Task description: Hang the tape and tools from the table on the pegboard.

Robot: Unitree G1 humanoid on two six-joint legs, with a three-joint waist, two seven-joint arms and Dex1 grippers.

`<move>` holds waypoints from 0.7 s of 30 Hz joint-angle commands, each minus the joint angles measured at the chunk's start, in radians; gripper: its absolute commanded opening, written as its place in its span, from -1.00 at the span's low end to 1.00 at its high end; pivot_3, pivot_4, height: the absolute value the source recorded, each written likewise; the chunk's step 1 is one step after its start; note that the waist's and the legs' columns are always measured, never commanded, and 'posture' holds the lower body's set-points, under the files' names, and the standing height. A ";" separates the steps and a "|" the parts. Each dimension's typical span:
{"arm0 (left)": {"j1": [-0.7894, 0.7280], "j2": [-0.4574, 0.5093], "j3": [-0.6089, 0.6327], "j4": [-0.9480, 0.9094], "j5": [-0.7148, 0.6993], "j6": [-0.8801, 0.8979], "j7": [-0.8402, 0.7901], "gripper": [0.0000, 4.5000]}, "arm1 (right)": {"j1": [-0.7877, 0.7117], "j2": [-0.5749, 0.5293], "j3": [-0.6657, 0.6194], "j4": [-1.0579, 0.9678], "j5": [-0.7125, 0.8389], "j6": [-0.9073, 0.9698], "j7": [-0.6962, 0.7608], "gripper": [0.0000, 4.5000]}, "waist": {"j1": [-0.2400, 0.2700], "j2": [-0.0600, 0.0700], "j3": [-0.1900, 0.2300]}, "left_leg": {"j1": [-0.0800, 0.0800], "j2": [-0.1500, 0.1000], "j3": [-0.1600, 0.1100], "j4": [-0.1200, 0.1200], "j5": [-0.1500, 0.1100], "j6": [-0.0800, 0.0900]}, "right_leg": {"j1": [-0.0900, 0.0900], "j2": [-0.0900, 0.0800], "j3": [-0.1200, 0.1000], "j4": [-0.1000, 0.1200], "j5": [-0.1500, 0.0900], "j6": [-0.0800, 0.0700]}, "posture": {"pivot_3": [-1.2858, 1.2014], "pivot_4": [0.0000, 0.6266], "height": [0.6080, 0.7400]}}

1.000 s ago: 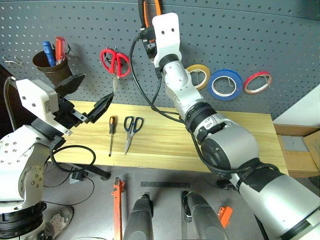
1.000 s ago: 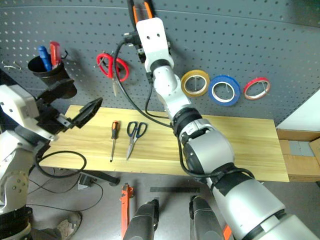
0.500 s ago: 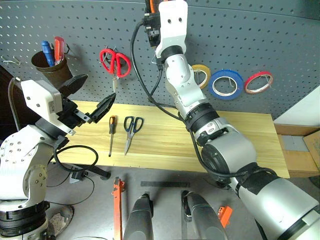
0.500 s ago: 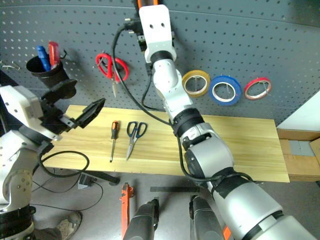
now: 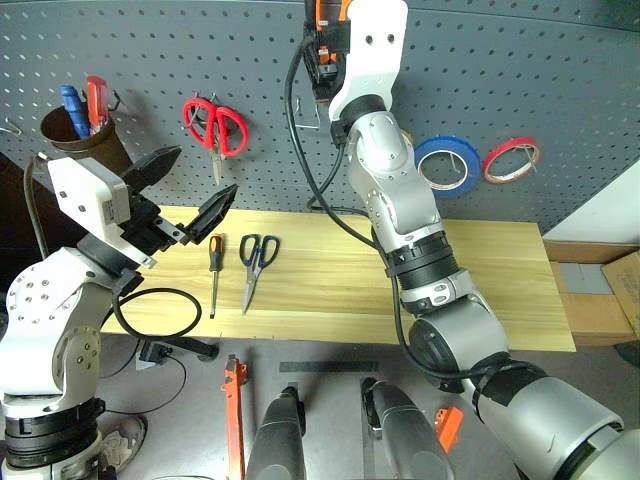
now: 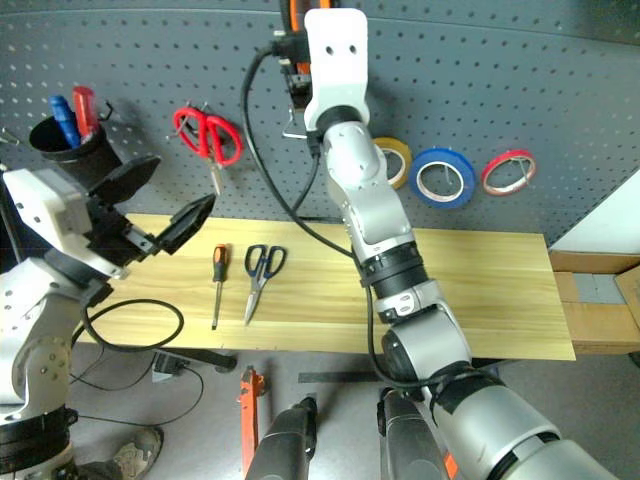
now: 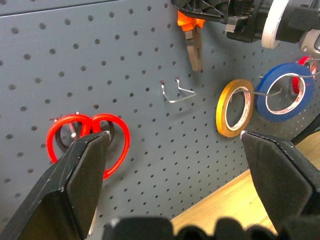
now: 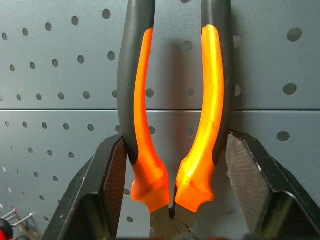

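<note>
Orange-and-black pliers (image 8: pixel 172 125) are sitting in my right gripper (image 8: pixel 172 185), its fingers clamping the handles from outside, handles pointing up along the pegboard (image 5: pixel 520 70). In the left wrist view the pliers' nose is hanging just above a bare wire hook (image 7: pixel 177 92) on the pegboard, so I'm judging this as mid-hang: lining the handles up with that hook, not seated yet.

My left gripper (image 5: pixel 185 195) is hovering wide open and empty, in front of the pegboard's lower edge, below the red-handled scissors (image 5: pixel 213 125).

Progress as I'm reading it:
- Blue tape (image 5: pixel 446 165) is already hanging on the pegboard, between the yellow roll (image 7: pixel 232 107) and the red roll (image 5: pixel 511 160). Done.
- Pliers: in hand, at the pegboard, still to be hooked.
- Dark-handled scissors (image 5: pixel 257 260) and the slim screwdriver (image 5: pixel 214 270) are lying side by side, not touching, on the table (image 5: pixel 500 290) below the pegboard. Untouched.

So one of four is up, one is in progress, two are left. A cup (image 5: pixel 80 135) holding other screwdrivers is hanging at the pegboard's far left, not part of this job.
</note>
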 commanded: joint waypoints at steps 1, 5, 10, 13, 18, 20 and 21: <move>-0.010 0.002 0.018 -0.012 0.004 -0.034 0.001 1.00 | -0.043 0.056 0.008 -0.053 0.024 -0.027 0.001 0.09 | -0.001 0.000 0.000 | 0.000 0.000 0.000 0.000 0.000 0.000 | 0.000 0.000 0.000 0.000 0.000 0.000 | -0.02 -0.02 1.00; -0.011 0.008 0.027 0.001 0.010 -0.045 0.002 1.00 | -0.055 0.087 0.049 0.012 -0.006 -0.108 -0.023 0.09 | -0.004 0.000 0.000 | 0.000 0.000 0.000 0.000 0.000 0.000 | -0.001 0.000 0.000 0.000 0.000 0.000 | -0.02 -0.01 1.00; -0.011 0.010 0.027 0.001 0.012 -0.049 0.004 1.00 | -0.086 0.097 0.096 0.105 -0.042 -0.190 -0.028 0.09 | -0.007 0.000 0.000 | 0.000 0.000 0.001 0.000 0.000 0.000 | -0.001 0.000 0.001 0.000 0.000 0.001 | -0.01 -0.01 1.00; -0.001 0.006 0.031 -0.009 0.012 -0.049 0.006 1.00 | -0.095 0.094 0.118 0.120 -0.051 -0.207 -0.018 0.09 | -0.007 0.000 0.000 | 0.000 0.000 0.001 0.000 0.000 0.000 | -0.001 0.000 0.001 0.000 0.000 0.000 | -0.01 -0.02 1.00; 0.006 0.006 0.035 0.000 0.018 -0.056 0.002 1.00 | -0.110 0.086 0.121 0.173 -0.064 -0.259 -0.034 0.09 | -0.007 0.000 0.000 | 0.000 0.000 0.001 -0.001 0.000 0.000 | -0.001 0.000 0.001 0.000 0.000 0.000 | -0.01 -0.02 1.00; -0.002 0.004 0.026 0.004 0.022 -0.056 0.005 1.00 | -0.141 0.083 0.112 0.227 -0.066 -0.288 -0.047 0.09 | -0.007 0.000 0.000 | 0.000 0.000 0.001 0.000 0.000 0.000 | -0.001 0.000 0.001 0.000 0.000 0.000 | -0.01 -0.02 1.00; -0.006 0.003 0.022 0.006 0.023 -0.056 0.007 1.00 | -0.153 0.083 0.109 0.249 -0.066 -0.300 -0.052 0.09 | -0.008 0.000 0.000 | 0.000 0.000 0.001 0.000 0.000 0.000 | -0.002 0.000 0.001 0.000 0.000 0.000 | -0.01 -0.02 1.00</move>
